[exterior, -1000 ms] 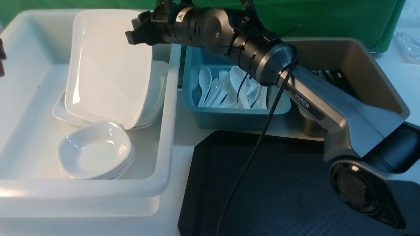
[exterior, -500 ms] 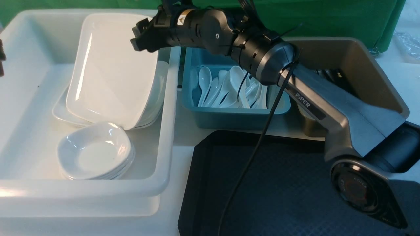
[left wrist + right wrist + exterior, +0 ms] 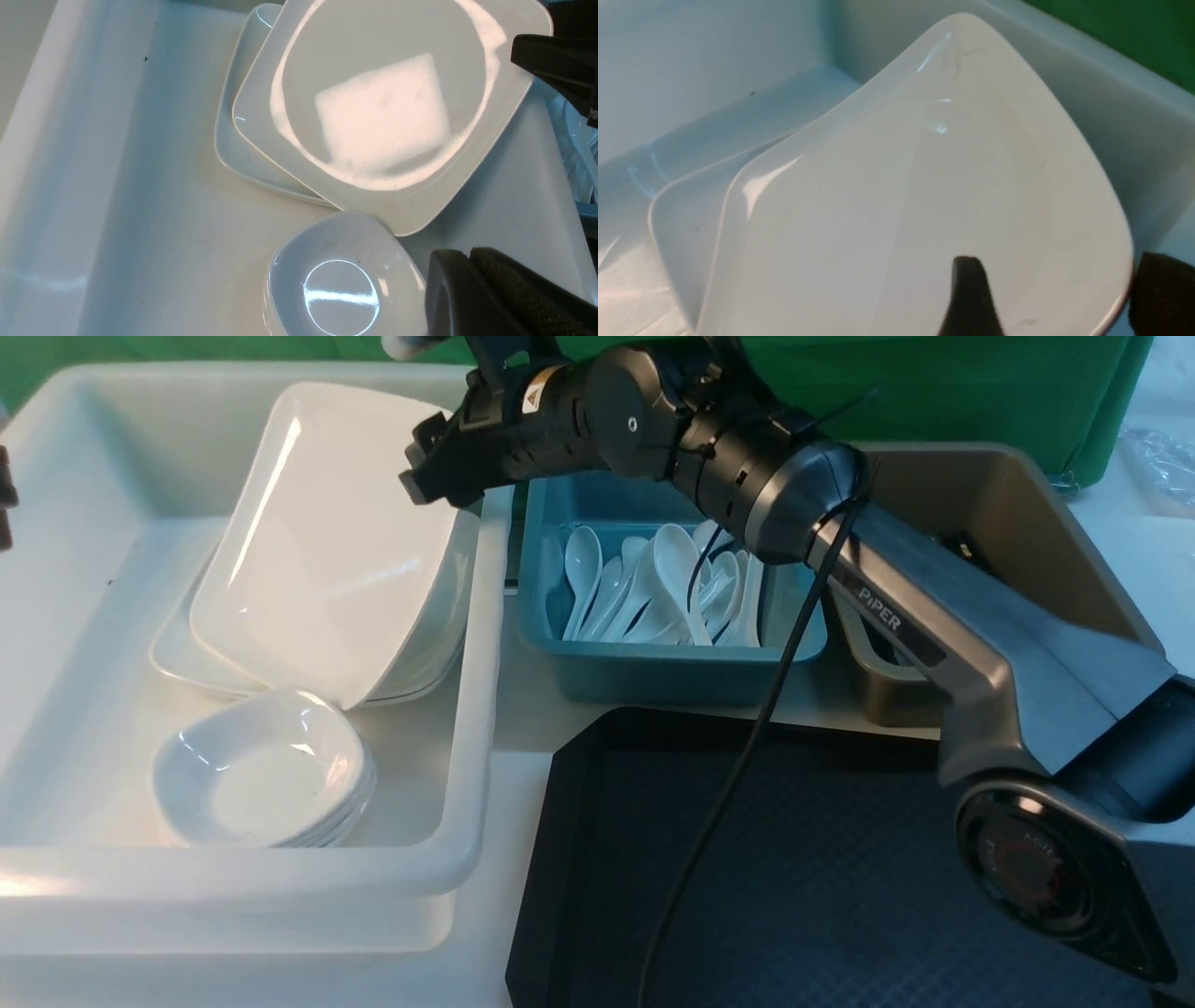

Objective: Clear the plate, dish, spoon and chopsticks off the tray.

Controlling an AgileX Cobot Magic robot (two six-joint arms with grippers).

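Note:
The large white plate (image 3: pixel 327 569) is tilted in the white bin (image 3: pixel 84 644), its low edge on a stack of plates (image 3: pixel 173 663). My right gripper (image 3: pixel 431 476) is open around the plate's raised far-right rim. In the right wrist view one finger (image 3: pixel 971 298) lies on the plate (image 3: pixel 901 210) and the other sits behind the rim. My left gripper (image 3: pixel 469 255) is shut and empty above stacked small dishes (image 3: pixel 341 280). These dishes also show in the front view (image 3: pixel 261 784). The black tray (image 3: pixel 822 859) shows nothing on it. Several white spoons (image 3: pixel 653 588) lie in a blue bin. Chopsticks are hidden.
The blue bin (image 3: pixel 653 667) stands behind the tray, next to the white bin's right wall. A brown bin (image 3: pixel 1046 532) stands to its right, partly behind my right arm (image 3: pixel 934 625). A green cloth hangs at the back.
My right gripper has moved right and down with the plate. The plate has tipped from steep to a flatter lean over the stacked plates. The small dishes shifted slightly left.

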